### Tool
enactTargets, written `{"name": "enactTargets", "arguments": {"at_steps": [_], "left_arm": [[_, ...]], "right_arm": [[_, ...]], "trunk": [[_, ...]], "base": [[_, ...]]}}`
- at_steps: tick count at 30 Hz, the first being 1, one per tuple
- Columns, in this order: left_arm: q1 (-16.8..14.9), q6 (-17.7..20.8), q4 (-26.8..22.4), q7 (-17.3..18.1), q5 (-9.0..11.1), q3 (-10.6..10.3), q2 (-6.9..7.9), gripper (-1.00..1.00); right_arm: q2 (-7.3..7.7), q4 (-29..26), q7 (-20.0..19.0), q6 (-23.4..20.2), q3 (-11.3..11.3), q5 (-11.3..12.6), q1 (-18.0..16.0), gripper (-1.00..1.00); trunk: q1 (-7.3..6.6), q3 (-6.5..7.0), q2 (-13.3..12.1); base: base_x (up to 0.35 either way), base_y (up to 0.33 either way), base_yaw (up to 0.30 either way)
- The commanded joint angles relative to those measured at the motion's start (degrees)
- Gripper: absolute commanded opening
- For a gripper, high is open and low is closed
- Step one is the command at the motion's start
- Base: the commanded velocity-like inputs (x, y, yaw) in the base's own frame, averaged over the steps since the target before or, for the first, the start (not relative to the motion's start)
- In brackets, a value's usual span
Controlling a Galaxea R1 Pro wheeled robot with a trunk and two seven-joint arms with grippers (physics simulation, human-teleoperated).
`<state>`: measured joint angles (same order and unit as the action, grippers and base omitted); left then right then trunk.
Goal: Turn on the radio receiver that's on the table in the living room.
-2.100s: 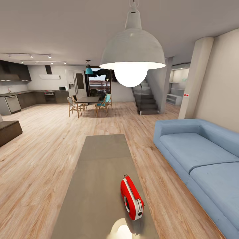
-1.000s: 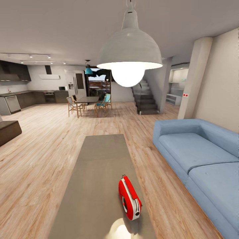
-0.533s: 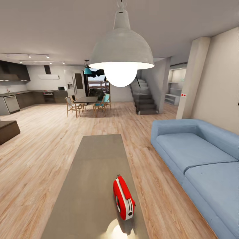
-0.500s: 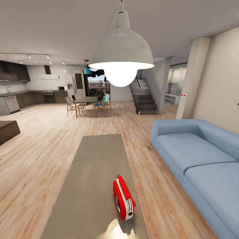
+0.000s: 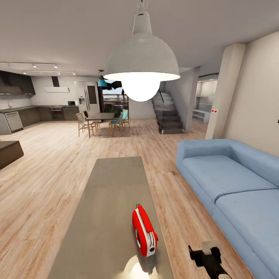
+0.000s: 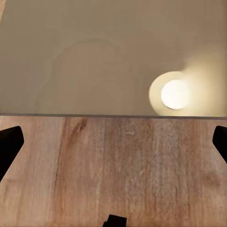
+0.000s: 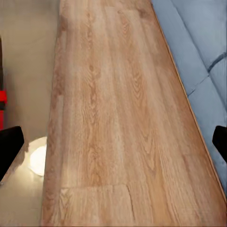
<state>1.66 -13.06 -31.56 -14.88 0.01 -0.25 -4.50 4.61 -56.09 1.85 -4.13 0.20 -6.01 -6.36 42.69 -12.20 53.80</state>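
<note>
The robot stood at the near end of the desk (image 5: pixel 116 186) in the living room, and the one radio receiver (image 5: pixel 144 231) sat upright on that grey top, toward the near end and the edge facing the blue sofa (image 5: pixel 232 182). By my read, this was the reaching step: the right end effector (image 5: pixel 209 257) hung low over the plank floor (image 5: pixel 46 174) between desk and sofa, near the radio but not touching it. Its fingers stood wide apart in the right wrist view, nothing between them. The left end effector (image 6: pixel 113 142) looked down on the desk's near edge, fingers likewise spread wide and empty. Next, I'd judge, the right arm needed to swing in toward the radio's dial face. Count: one radio, one desk, one sofa, one white pendant lamp (image 5: pixel 141 58) overhead.
</note>
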Motion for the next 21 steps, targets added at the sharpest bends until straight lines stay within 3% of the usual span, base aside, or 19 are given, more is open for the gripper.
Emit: {"name": "enactTargets", "arguments": {"at_steps": [1,4,8,9,12,15,18,21], "left_arm": [[0.01,0.02,0.0,0.01,0.06,0.03,0.01,1.0],[0.01,0.04,0.0,-0.02,0.17,0.06,0.07,1.0],[0.01,0.08,-0.04,-0.08,0.02,0.07,0.09,1.0],[0.01,0.12,-0.09,-0.13,-0.1,0.07,0.12,1.0],[0.01,0.13,-0.14,-0.14,-0.1,0.08,0.13,1.0],[0.01,0.24,-0.4,-0.15,-0.1,0.02,0.1,1.0],[0.01,0.61,-2.91,-0.12,-0.09,0.0,0.04,1.0],[0.01,0.74,-4.57,-0.08,-0.15,-0.01,0.06,1.0]], "right_arm": [[-0.01,-1.86,-0.18,-2.47,-0.01,0.12,-1.32,1.0],[-0.05,-3.97,-0.88,-6.15,-0.02,0.28,-5.45,1.0],[-0.3,-4.8,-2.36,-7.47,0.02,1.13,-9.08,1.0],[-0.59,-5.39,-3.98,-8.95,0.06,1.95,-14.01,1.0],[-0.79,-5.49,-4.48,-11.78,0.06,2.19,-17.6,1.0],[-2.79,-5.51,-4.88,-17.38,0.24,2.56,-22.18,1.0],[-6.63,-5.52,-5.01,-24.73,2.49,2.55,-26.14,1.0],[-7.76,-5.35,-4.97,-29.19,4.97,2.7,-28.69,1.0]], "trunk": [[0.0,-0.01,0.0],[0.0,-0.01,0.0],[0.0,-0.01,0.0],[0.0,-0.01,0.0],[0.0,-0.01,0.0],[0.0,-0.01,0.0],[0.0,-0.01,0.0],[0.0,-0.01,0.0]], "base": [[0.0,0.0,0.0],[0.0,0.0,0.0],[0.0,0.0,0.0],[0.0,0.0,0.0],[0.0,0.0,0.0],[0.0,0.0,0.0],[0.0,0.0,0.0],[0.0,0.0,0.0]]}}
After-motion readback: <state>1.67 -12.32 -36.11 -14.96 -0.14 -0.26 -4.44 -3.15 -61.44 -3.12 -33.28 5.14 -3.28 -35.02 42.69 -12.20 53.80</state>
